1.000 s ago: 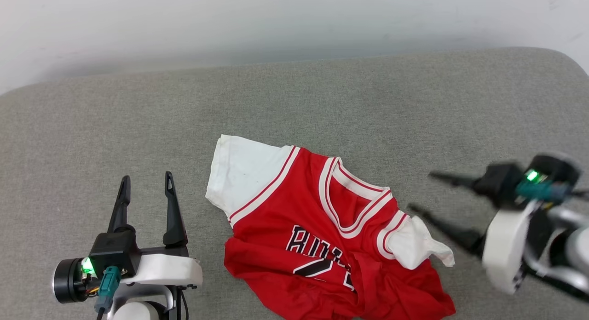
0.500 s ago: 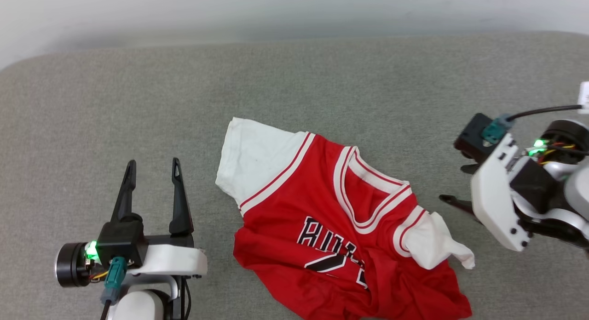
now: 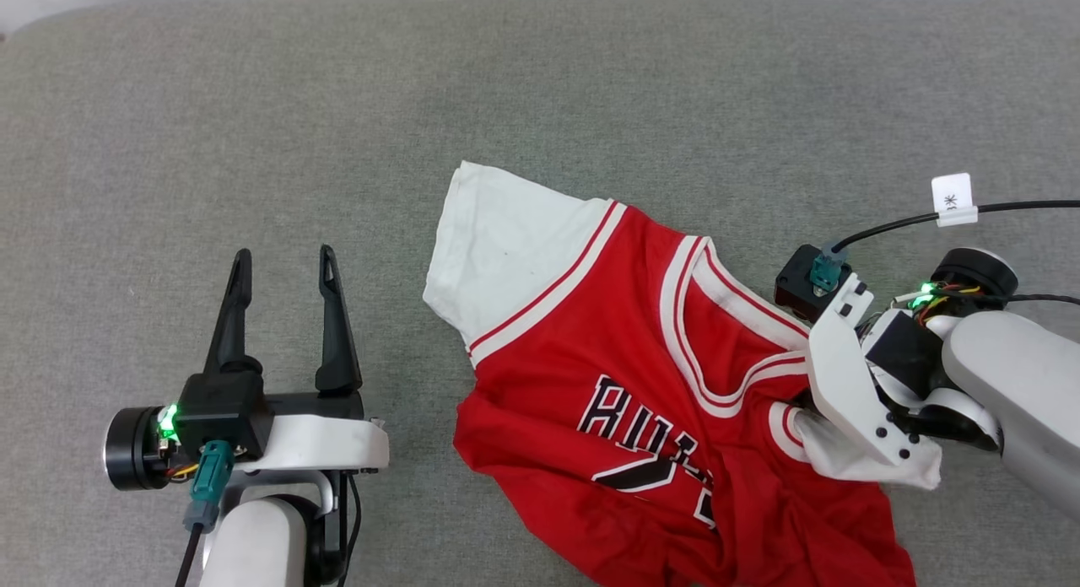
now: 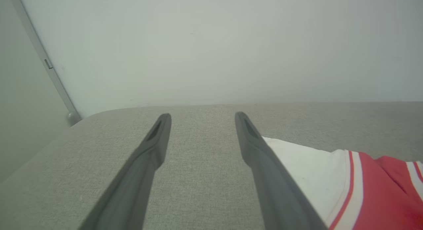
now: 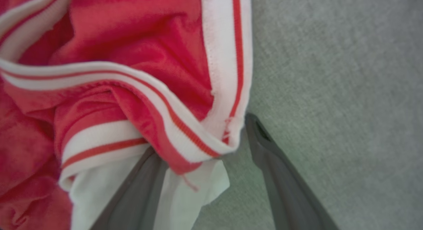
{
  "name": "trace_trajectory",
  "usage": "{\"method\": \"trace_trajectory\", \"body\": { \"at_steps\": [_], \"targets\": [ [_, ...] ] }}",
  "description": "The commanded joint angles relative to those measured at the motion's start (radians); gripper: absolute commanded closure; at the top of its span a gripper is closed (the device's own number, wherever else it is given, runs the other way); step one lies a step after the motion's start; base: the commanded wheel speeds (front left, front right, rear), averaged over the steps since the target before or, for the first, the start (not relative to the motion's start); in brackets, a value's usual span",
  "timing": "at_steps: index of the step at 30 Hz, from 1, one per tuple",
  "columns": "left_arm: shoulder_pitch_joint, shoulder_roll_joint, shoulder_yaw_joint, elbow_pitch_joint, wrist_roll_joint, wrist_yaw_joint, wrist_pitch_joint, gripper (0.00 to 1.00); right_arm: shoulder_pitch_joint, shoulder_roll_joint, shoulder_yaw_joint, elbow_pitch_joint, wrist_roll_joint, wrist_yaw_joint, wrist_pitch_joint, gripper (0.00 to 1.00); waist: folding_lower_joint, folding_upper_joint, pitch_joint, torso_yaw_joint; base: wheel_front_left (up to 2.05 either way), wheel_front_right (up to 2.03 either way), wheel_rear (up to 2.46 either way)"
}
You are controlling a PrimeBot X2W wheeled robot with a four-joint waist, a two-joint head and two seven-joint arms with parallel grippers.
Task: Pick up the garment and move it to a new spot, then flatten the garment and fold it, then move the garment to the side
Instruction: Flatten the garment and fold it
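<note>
The garment (image 3: 607, 359), a red jersey with white sleeves and black lettering, lies crumpled on the grey cushion, its lower part bunched. My right wrist (image 3: 844, 376) hangs over its right shoulder and hides the fingers below. In the right wrist view my right gripper (image 5: 205, 137) is open and straddles a fold of the garment (image 5: 132, 74) at the striped trim; the cloth covers the left fingertip. My left gripper (image 3: 283, 262) stands open and empty to the left of the white sleeve. The left wrist view shows that gripper (image 4: 202, 117) with the garment (image 4: 347, 177) beside its right finger.
The grey fabric cushion (image 3: 253, 106) stretches wide around the jersey, with a rounded far-left corner. A pale wall (image 4: 211, 41) rises behind it. A black cable with a white tag (image 3: 953, 199) trails from my right wrist.
The head camera has tilted down, shifting the whole picture. My right gripper has swung in from the right and turned down over the jersey's right shoulder. The left gripper has held its pose.
</note>
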Motion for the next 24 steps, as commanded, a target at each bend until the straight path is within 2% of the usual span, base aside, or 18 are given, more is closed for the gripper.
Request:
{"method": "trace_trajectory", "body": {
  "at_steps": [1,2,3,4,11,18,21,24],
  "targets": [
    [-0.009,-0.001,0.004,0.003,-0.002,0.005,-0.002,0.0,0.085,0.021,0.046,0.029,-0.008,-0.002,0.011,0.0,0.0,-0.0001,0.009,0.007,0.0,0.0,0.0],
    [-0.008,-0.001,0.006,0.004,-0.003,0.007,-0.002,0.0,0.095,0.023,0.05,0.021,0.0,-0.002,0.005,0.0,0.0,-0.0001,0.007,0.004,0.0,0.0,0.0],
    [-0.004,-0.001,0.009,0.006,-0.004,0.007,-0.002,0.0,0.094,0.023,0.05,0.01,0.003,-0.001,-0.017,0.96,0.0,-0.0001,0.003,-0.001,0.0,0.0,0.0],
    [0.0,-0.001,0.015,0.008,-0.005,0.009,-0.002,0.0,0.084,0.019,0.049,-0.002,0.008,-0.001,-0.035,1.0,0.0,-0.0001,-0.003,-0.005,0.0,0.0,0.0],
    [0.015,-0.002,0.024,0.011,-0.013,0.009,-0.002,0.0,-0.043,-0.063,0.027,-0.066,0.019,-0.002,-0.161,1.0,0.0,-0.0001,-0.04,-0.031,0.0,0.0,0.0],
    [0.013,-0.003,0.007,0.001,-0.024,0.009,-0.002,0.0,-0.192,-0.154,0.005,-0.09,0.038,-0.002,-0.2,1.0,0.0,-0.0001,-0.027,-0.018,0.0,0.0,0.0],
    [-0.002,-0.004,0.004,-0.003,-0.028,0.01,-0.002,0.0,-0.255,-0.127,0.002,-0.044,0.035,-0.002,-0.189,1.0,0.0,-0.0001,0.001,-0.003,0.0,0.0,0.0],
    [-0.011,-0.004,0.008,-0.011,-0.036,0.017,-0.002,0.0,-0.311,-0.048,0.002,0.061,0.011,-0.001,-0.184,1.0,0.0,-0.0001,0.042,-0.002,0.0,0.0,0.0]
  ]
}}
